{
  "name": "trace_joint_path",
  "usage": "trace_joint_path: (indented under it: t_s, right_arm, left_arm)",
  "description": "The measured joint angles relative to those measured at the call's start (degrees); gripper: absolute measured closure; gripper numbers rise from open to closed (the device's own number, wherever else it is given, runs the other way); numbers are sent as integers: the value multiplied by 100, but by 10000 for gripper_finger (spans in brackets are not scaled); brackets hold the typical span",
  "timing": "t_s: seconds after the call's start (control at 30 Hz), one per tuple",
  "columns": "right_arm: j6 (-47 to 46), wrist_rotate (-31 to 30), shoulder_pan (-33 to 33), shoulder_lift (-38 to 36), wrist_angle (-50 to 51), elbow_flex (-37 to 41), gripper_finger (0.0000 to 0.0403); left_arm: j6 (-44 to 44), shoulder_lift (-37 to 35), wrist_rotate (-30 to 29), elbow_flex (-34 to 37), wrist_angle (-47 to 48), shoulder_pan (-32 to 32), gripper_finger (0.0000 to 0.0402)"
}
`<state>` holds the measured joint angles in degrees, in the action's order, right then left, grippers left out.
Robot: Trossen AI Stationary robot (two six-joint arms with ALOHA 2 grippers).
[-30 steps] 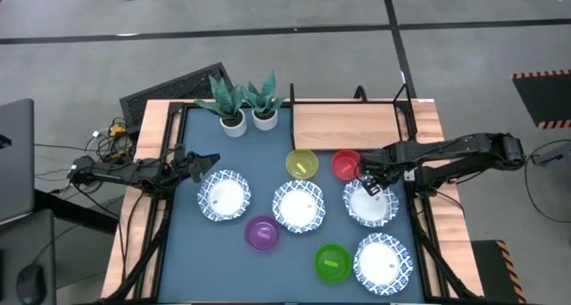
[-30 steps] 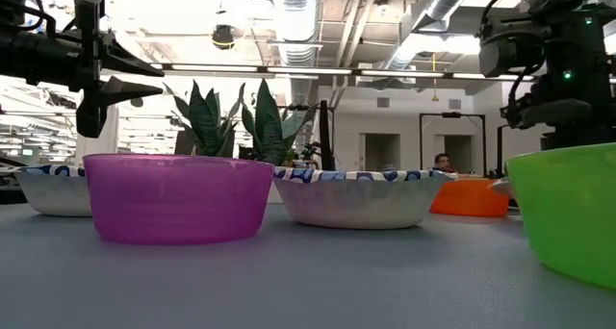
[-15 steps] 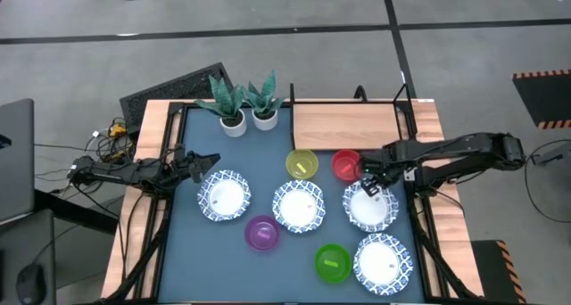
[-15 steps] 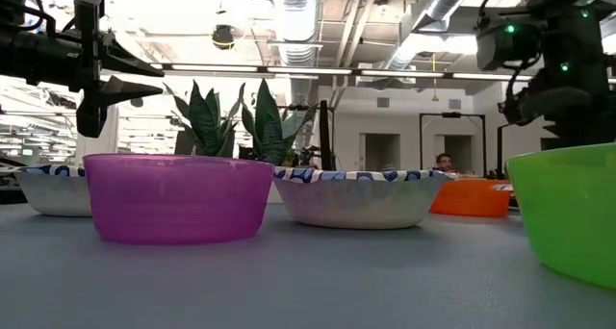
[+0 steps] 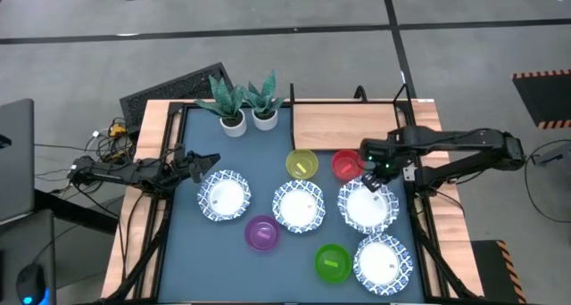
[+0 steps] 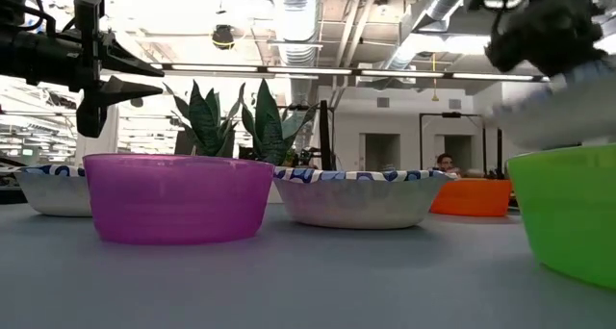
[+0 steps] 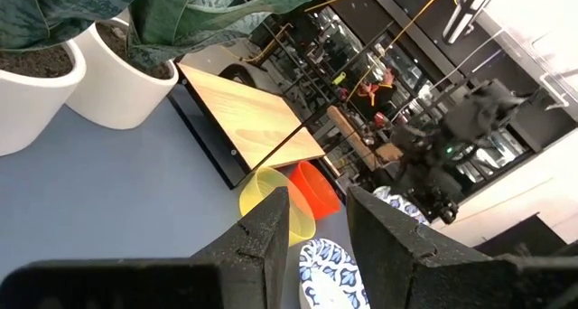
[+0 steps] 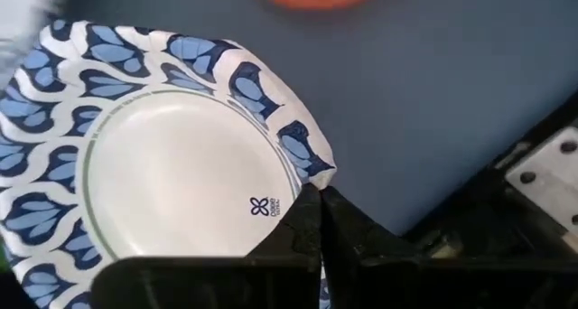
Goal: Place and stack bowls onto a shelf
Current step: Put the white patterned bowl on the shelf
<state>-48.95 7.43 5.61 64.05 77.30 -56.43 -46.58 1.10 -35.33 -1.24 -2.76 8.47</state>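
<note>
On the right side of the blue-grey table (image 5: pixel 277 256), one patterned white bowl (image 5: pixel 368 207) is pinched by its rim in the right gripper (image 5: pixel 378 174); the right wrist view shows the two dark fingers closed tight on the blue-patterned edge (image 8: pixel 307 178), with the bowl's white inside facing the camera. In the low view this bowl looks raised off the surface, hanging above the green bowl (image 6: pixel 568 209), though it is blurred there. It sits just in front of the red bowl (image 5: pixel 345 165), and near the front edge of the wooden shelf (image 5: pixel 343 127), which lies at the back right of the table.

Three more patterned bowls rest on the table: one in the middle (image 5: pixel 298 205), one to the left (image 5: pixel 224 196), and one at the front right (image 5: pixel 383 262). A yellow bowl (image 5: pixel 302 164) stands just beside the red one, in front of the shelf. A purple bowl (image 5: pixel 262 233) sits between the left and middle patterned bowls, toward the front, and the green one lies just beside the front-right patterned bowl.

The left gripper (image 5: pixel 203 163) hangs at the table's left edge, near the left patterned bowl, its fingers (image 7: pixel 271 232) a narrow gap apart and holding nothing.

Two small white plant pots (image 5: pixel 248 118) stand at the back, left of the shelf.
</note>
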Motion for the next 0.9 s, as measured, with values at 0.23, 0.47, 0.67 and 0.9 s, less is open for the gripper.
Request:
trace_joint_path:
  t_s: [0.23, 0.47, 0.67, 0.9]
  right_arm:
    - [97, -1078, 709, -2, -399, -614, 384]
    - [414, -1840, 2311, -2, -1164, -614, 384]
    - [777, -2004, 3741, 1, -1333, -611, 384]
    - [1065, -2221, 4601, 147, -1299, -607, 384]
  left_arm:
    - [47, 1, -4, -1, 2, 0, 303]
    - [49, 0, -4, -1, 2, 0, 303]
    - [50, 0, -4, -1, 2, 0, 303]
    - [53, 0, -6, 0, 2, 0, 303]
